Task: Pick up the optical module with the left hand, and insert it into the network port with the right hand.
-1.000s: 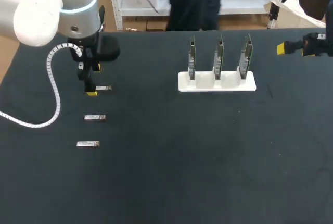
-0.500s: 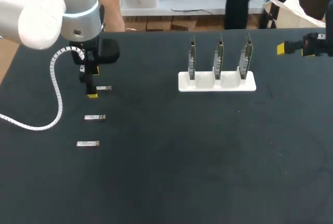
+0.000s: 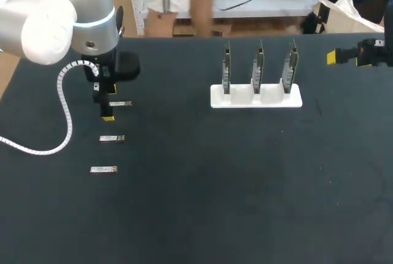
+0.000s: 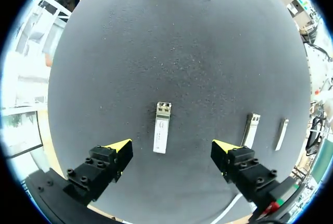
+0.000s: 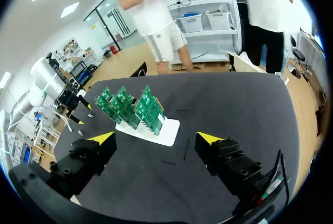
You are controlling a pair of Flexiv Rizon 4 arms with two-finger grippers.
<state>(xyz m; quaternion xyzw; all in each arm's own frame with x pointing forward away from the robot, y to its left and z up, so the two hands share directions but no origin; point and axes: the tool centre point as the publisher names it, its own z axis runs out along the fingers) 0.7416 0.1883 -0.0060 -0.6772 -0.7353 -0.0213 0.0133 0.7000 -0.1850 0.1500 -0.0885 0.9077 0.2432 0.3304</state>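
Now | we ease our left gripper, fingers spread, lower astride the slim silver metal optical module | right gripper spread, unmoved | grasp pending

white holder | on it: three upright boards block passage | front, right: open table | far left: three modules, left arm

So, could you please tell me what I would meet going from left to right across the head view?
The yellow-tipped left gripper → white rectangular stand holding three upright green circuit boards → yellow-tipped right gripper.
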